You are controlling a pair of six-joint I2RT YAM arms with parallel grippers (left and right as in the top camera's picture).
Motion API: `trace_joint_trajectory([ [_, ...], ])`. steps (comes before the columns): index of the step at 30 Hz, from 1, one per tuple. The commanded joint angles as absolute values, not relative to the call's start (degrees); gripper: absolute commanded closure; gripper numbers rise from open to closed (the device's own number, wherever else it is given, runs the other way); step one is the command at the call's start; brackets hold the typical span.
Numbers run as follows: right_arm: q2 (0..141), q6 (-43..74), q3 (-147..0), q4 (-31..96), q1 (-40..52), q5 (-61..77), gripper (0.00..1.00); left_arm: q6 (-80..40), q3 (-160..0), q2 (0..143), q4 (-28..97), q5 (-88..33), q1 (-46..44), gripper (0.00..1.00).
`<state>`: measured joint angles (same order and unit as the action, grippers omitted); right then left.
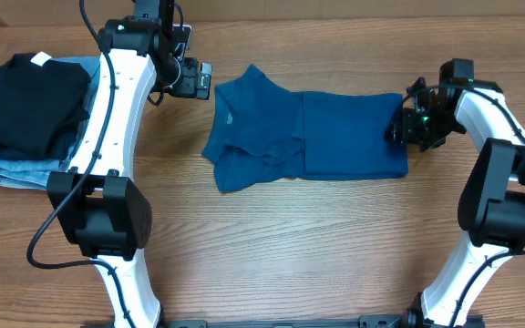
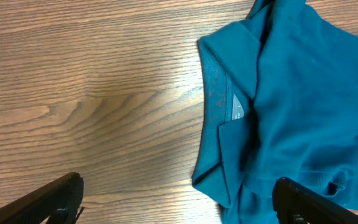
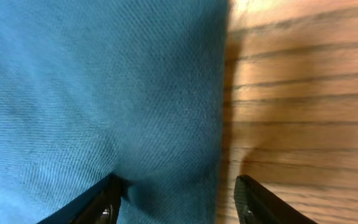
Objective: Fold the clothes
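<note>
Wood table (image 1: 290,246) under teal shirt (image 1: 308,137)

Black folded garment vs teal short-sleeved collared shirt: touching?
Apart. Overhead: bare wooden table and left arm lie between black folded garment and teal shirt.

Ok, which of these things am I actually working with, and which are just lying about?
For the job: teal shirt; left gripper; right gripper, at the shirt's edge.
Lying about: black folded garment, stacked on light-blue jeans, on the table beside the left arm.
</note>
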<state>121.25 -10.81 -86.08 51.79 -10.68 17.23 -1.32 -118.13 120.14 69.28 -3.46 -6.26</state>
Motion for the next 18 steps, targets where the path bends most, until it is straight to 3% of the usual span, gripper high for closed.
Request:
trace_joint_trajectory([
  [1, 120.5, -11.4, -82.5, 49.3, -10.7, 19.9, 0.41, -1.7, -119.7, 120.3, 69.4, -4.1, -6.4, 0.00],
  [3, 120.5, -11.4, -81.9, 48.5, -10.7, 19.8, 0.56, -1.7, -119.7, 120.3, 69.3, -4.1, -6.4, 0.00],
  [6, 120.5, -11.4, -82.9, 48.7, -10.7, 19.6, 0.92, -1.7, -119.7, 120.3, 69.3, -4.1, -6.4, 0.00],
  [7, 120.5, -11.4, -83.7, 49.2, -10.9, 19.6, 0.96, -1.7, -119.7, 120.3, 69.3, -4.1, -6.4, 0.00],
  [18, 120.4, -11.4, -105.7, 64.5, -17.0, 12.9, 0.96, -1.7, -119.7, 120.3, 68.7, -3.9, -6.3, 0.00],
])
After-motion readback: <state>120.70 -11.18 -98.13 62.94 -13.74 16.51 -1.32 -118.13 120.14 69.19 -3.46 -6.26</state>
